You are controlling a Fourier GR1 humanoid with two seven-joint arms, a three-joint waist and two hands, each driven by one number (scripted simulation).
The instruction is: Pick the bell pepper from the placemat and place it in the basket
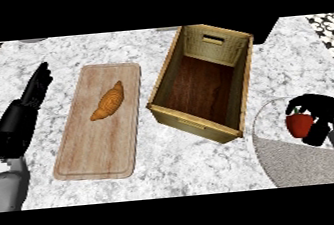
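A red bell pepper [299, 124] with a green stem is at the right, over the grey round placemat [293, 163]. My right hand [324, 118] is curled round the pepper from its right side and partly hides it. The basket [201, 126], a wooden crate with a dark floor, stands in the middle, to the left of the pepper, and holds nothing. My left hand [29, 104] rests at the far left with straight fingers pointing up, apart from everything.
A long wooden cutting board [92, 151] lies left of the basket with a croissant [108, 101] on it. The marble counter [168, 174] runs along the front. Patterned tiles show at the far corners.
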